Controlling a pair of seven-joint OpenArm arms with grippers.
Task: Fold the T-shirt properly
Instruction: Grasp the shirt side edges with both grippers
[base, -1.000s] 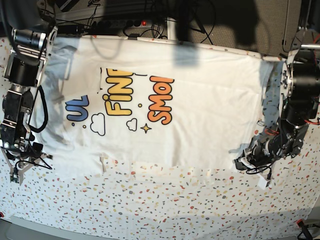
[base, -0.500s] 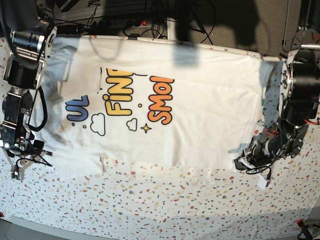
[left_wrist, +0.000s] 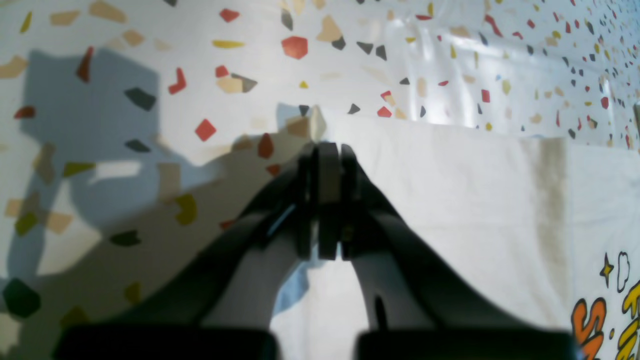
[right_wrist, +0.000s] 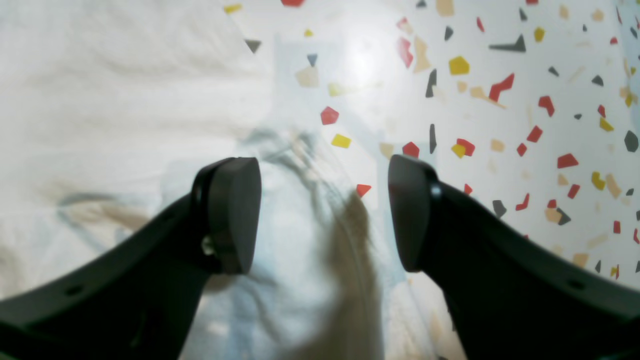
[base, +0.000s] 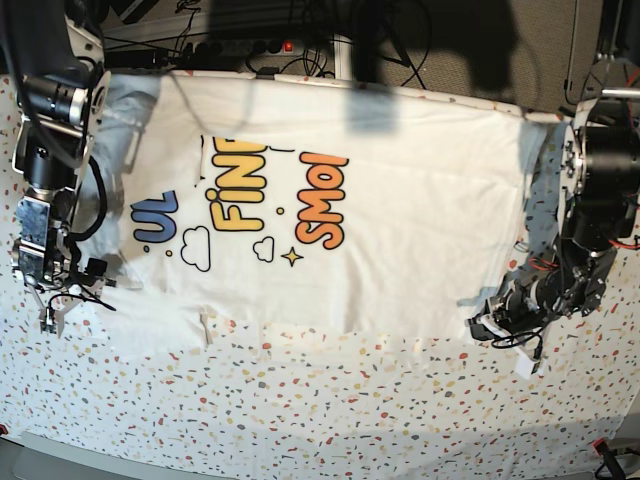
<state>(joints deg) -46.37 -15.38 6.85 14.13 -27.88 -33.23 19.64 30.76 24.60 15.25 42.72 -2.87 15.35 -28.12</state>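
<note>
Right gripper (right_wrist: 325, 215) jaws wider than before, holding nothing; left gripper (left_wrist: 325, 150) unchanged, clamped on T-shirt (base: 400, 210) corner.

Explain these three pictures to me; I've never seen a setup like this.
A two-armed robot is working on a large white printed T-shirt spread over a white speckled table covering. One picture looks down from overhead; the other two come from cameras mounted on each wrist. The left claw, at the overhead picture's right, is shut at the shirt's corner; whether it pinches cloth, I can't tell. The right claw, at the overhead picture's left, is open above rumpled fabric, holding nothing.
</note>
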